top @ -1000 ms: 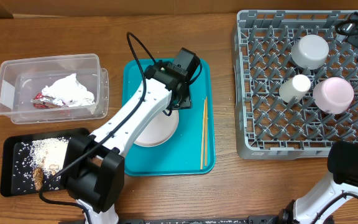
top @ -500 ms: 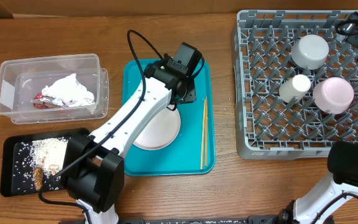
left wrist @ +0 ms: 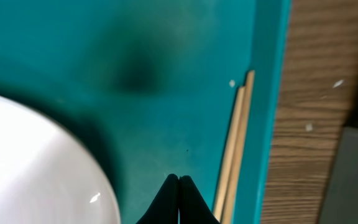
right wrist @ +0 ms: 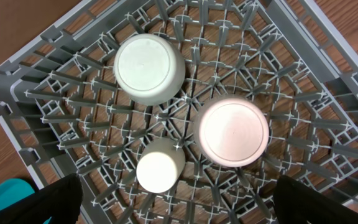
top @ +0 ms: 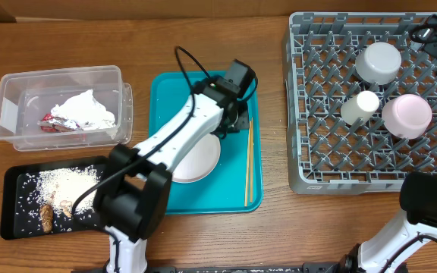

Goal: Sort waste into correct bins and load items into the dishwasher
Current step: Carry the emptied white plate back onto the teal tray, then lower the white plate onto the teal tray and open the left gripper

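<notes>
Overhead view, teal tray [top: 165, 98] as clock centre: left pincer [left wrist: 178, 180] is closed, tips pressed together with nothing visible between them, low over the bare tray floor, between the plate [top: 199, 159] and the chopsticks [top: 248, 163], touching neither as far as the wrist view shows. Plate lies flat on the tray toward its 6 o'clock half, partly under the left arm. Chopsticks lie side by side along the tray's 3 o'clock edge, running 12 to 6. Dish rack [top: 309, 152] stands on the table [top: 67, 38] at 3 o'clock, apart from the tray. Inside it, grey bowl [top: 378, 62] and pink bowl [top: 407, 115] both base up, white cup [top: 361, 106] between the pegs; grey bowl is at 1 o'clock of the cup, pink bowl at 3 o'clock, all three close together. Right pincer [right wrist: 178, 186] is wide open, holding nothing, hanging above those three. Clear tub [top: 10, 114] at 9 to 10 o'clock, just beside the tray, holds crumpled napkins [top: 86, 112] with a red wrapper [top: 51, 121] at their 8 o'clock. Black tray [top: 14, 182] at 8 o'clock carries a pile of rice [top: 63, 182], loose grains scattered around it, and brown scraps [top: 48, 216] at the pile's 7 o'clock
</notes>
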You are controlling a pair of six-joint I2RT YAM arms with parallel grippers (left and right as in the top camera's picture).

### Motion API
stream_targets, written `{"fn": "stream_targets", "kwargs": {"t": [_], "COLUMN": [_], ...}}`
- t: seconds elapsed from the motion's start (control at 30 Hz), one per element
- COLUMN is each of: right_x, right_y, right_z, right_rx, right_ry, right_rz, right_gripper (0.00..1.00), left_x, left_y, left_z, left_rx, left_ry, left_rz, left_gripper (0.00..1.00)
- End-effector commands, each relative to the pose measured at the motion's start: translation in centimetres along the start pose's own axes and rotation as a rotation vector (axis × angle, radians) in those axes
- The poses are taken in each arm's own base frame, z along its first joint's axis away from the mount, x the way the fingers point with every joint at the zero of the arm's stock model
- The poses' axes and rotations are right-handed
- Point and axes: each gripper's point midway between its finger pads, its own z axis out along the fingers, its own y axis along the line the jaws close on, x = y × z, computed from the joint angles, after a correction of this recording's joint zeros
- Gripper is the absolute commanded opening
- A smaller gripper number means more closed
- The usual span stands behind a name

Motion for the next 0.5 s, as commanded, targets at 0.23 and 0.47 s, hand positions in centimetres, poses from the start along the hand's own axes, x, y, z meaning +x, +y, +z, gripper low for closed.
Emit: {"fn": "stream_targets", "kwargs": {"t": [0.23, 0.47], "right_x": [-0.2, -0.2], "right_y": [0.0, 0.0], "right_z": [0.0, 0.0], "right_rx": [-0.003, -0.003], "right_ry": [-0.006, -0.007], "right_rz": [0.005, 0.005], "right_gripper": [1.00, 1.00], "left_x": [2.1, 3.1], "left_y": [2.4, 3.0], "left_z": [1.7, 2.4], "left_rx": [-0.135, -0.161], "left_ry": [0.083, 0.129], "left_rz": [0.006, 0.011], "left_gripper": [0.04, 0.04]}}
